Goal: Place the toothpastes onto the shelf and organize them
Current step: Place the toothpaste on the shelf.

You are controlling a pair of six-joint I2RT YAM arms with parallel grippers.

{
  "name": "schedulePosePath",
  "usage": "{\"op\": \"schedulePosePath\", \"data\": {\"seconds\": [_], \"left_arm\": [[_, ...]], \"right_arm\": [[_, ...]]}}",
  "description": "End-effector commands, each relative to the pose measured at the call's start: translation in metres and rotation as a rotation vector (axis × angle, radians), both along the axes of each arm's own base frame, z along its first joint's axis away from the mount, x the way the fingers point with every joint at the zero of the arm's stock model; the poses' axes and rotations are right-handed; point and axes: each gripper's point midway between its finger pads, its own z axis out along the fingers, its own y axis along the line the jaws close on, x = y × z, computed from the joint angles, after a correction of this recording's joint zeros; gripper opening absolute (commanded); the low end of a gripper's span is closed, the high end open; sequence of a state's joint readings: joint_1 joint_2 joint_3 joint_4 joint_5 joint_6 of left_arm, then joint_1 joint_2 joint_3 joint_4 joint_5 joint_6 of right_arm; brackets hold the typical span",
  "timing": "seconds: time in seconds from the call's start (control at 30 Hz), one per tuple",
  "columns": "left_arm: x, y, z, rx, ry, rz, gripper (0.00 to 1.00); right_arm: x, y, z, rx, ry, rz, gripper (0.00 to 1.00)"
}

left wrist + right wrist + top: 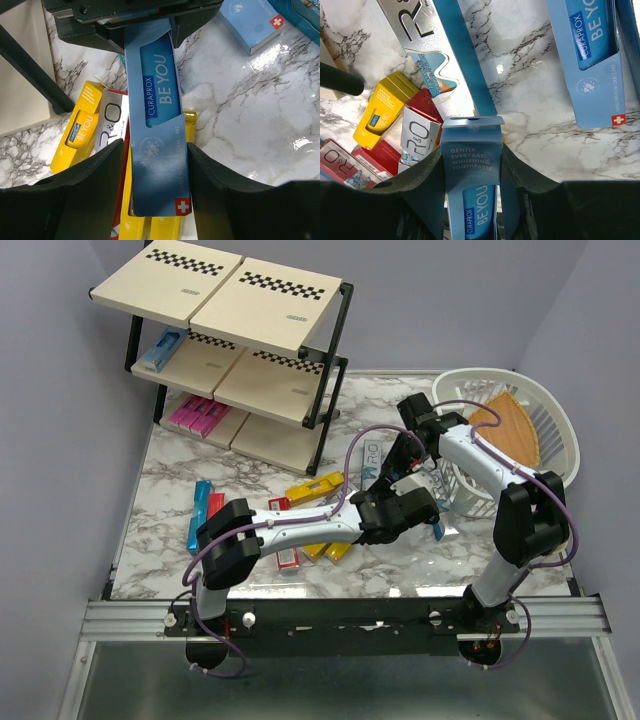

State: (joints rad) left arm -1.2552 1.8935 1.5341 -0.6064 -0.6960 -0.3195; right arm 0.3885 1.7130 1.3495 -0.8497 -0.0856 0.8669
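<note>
A blue toothpaste box (155, 125) hangs above the table between both grippers. My right gripper (471, 185) is shut on one end of the blue box (470, 165). In the left wrist view that gripper (135, 20) shows at the top. My left gripper (155, 190) straddles the other end. Its right finger (210, 195) touches the box and a thin gap shows at its left finger (95, 190). More toothpastes lie below: yellow (82, 132), silver (415, 22), red (367, 157) and another blue one (592, 60). The shelf (270, 390) stands at the back left.
The shelf's middle board carries a blue box (160, 350) and its bottom board pink ones (197, 417). A white basket (550, 405) holding a wooden wedge (510, 430) stands at the right. Yellow (315, 487), blue (200, 515) and red (215, 505) boxes lie on the marble.
</note>
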Motion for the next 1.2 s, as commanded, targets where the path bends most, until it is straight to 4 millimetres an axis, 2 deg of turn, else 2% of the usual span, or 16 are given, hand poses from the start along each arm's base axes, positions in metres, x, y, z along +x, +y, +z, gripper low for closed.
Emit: {"op": "schedulePosePath", "data": {"seconds": [0.0, 0.3, 0.37, 0.47, 0.63, 0.67, 0.7, 0.77, 0.83, 0.87, 0.9, 0.97, 1.07, 1.17], "left_arm": [[-0.002, -0.013, 0.011, -0.065, 0.003, -0.008, 0.60], [-0.003, -0.015, 0.016, -0.088, 0.006, -0.015, 0.42], [-0.003, -0.015, 0.019, -0.097, 0.004, -0.016, 0.41], [-0.004, -0.013, 0.022, -0.109, -0.003, -0.019, 0.33], [-0.006, -0.005, 0.030, -0.153, -0.028, -0.033, 0.22], [-0.007, -0.004, 0.036, -0.172, -0.031, -0.044, 0.21], [-0.008, 0.001, 0.032, -0.164, -0.027, -0.047, 0.19], [-0.009, 0.006, 0.039, -0.189, -0.027, -0.053, 0.17], [-0.010, 0.016, 0.036, -0.187, -0.019, -0.046, 0.15], [-0.009, 0.020, 0.044, -0.211, -0.021, -0.045, 0.14], [-0.012, 0.028, 0.038, -0.203, -0.008, -0.046, 0.13], [-0.014, 0.037, 0.049, -0.244, -0.005, -0.046, 0.13], [-0.019, 0.056, 0.048, -0.257, 0.015, -0.039, 0.13], [-0.024, 0.086, 0.057, -0.289, 0.023, -0.014, 0.13]], "right_arm": [[0.004, 0.007, 0.004, 0.033, -0.011, -0.008, 0.44], [0.003, 0.009, 0.001, 0.045, -0.005, -0.013, 0.45], [0.003, 0.008, -0.001, 0.045, -0.003, -0.013, 0.49], [0.002, 0.008, 0.000, 0.052, -0.019, -0.008, 0.58], [0.008, 0.012, 0.012, 0.080, -0.087, 0.023, 0.69], [0.009, 0.012, 0.019, 0.084, -0.119, 0.041, 0.75], [0.012, 0.012, 0.022, 0.088, -0.148, 0.052, 0.78], [0.014, 0.011, 0.031, 0.082, -0.197, 0.085, 0.85], [0.016, 0.009, 0.048, 0.085, -0.266, 0.104, 0.90], [0.017, 0.008, 0.054, 0.079, -0.292, 0.120, 0.94], [0.018, 0.007, 0.067, 0.082, -0.337, 0.129, 0.96], [0.020, 0.004, 0.079, 0.068, -0.387, 0.152, 0.99], [0.022, -0.002, 0.100, 0.047, -0.465, 0.168, 1.00], [0.024, -0.008, 0.115, 0.017, -0.530, 0.175, 1.00]]}}
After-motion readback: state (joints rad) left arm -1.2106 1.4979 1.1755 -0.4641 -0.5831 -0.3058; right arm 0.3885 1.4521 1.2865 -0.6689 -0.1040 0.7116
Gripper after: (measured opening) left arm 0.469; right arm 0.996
